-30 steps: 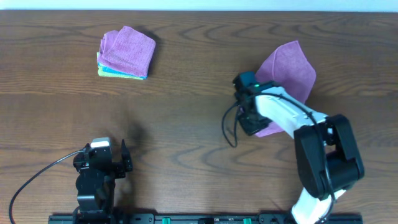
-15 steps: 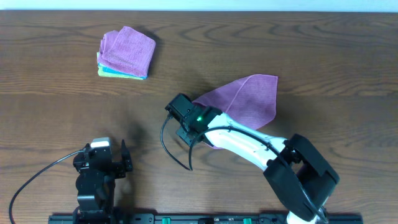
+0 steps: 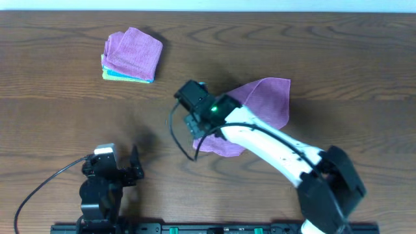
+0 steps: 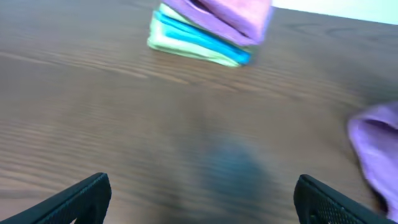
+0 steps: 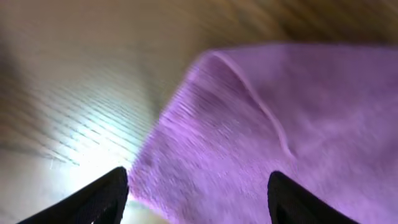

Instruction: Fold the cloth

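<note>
The purple cloth (image 3: 263,107) lies doubled over in the middle of the table, its upper layer reaching from the back right corner down to the front left. My right gripper (image 3: 198,125) hovers over the cloth's left end, open, holding nothing. In the right wrist view the cloth (image 5: 280,124) fills the space under the spread fingers of the right gripper (image 5: 199,196), with a hem line running across it. My left gripper (image 3: 134,170) stays at the front left, open and empty, well away from the cloth. The left wrist view shows the left gripper (image 4: 200,199) over bare wood, the cloth (image 4: 376,149) at the right edge.
A stack of folded cloths (image 3: 132,56), purple on top of blue and green, sits at the back left; the same stack (image 4: 205,31) appears far ahead in the left wrist view. A black cable (image 3: 177,140) loops beside the right wrist.
My right gripper dragged the whole cloth leftward across the table, then opened and let it go. The cloth now lies in the middle of the table. The left arm barely moved.
</note>
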### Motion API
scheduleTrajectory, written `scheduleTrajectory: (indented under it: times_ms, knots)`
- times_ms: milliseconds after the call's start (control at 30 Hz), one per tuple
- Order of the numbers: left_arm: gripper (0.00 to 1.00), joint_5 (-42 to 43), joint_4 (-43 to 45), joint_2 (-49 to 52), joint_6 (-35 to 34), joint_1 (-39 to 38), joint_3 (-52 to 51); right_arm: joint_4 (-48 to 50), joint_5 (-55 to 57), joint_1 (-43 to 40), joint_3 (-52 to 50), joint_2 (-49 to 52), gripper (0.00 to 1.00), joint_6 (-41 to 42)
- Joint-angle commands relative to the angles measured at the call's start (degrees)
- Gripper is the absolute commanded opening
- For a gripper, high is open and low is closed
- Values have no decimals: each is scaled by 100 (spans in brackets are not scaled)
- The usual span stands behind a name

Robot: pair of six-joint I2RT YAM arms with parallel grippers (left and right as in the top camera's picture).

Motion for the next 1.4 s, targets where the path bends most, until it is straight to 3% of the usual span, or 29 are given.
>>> scheduleTrajectory:
  times_ms: [0, 200, 333, 467, 633, 867, 1367]
  knots:
    - [95, 804, -385, 201, -297, 2, 131, -481, 37, -374, 66, -343, 59, 1808]
    - [95, 828, -584, 874, -256, 2, 267, -212, -894, -811, -361, -754, 63, 1598]
    - [95, 848, -365, 1141, -256, 2, 267, 61, -1462, -1202, -1182, -1016, 64, 1674]
    - [95, 898, -140, 1161, -258, 2, 267, 986, -2076, -1633, -2190, -1349, 65, 2000]
    - [95, 1362, -37, 1163, -317, 2, 267, 2457, -2341, -1945, -2929, -1370, 71, 1495]
    - [95, 1386, -48, 1163, -387, 2, 267, 3698, -2146, -2011, -2986, -625, 69, 1582]
    - [95, 1386, -46, 1163, -385, 2, 267, 4221, -2076, -2011, -2986, -90, 64, 1773]
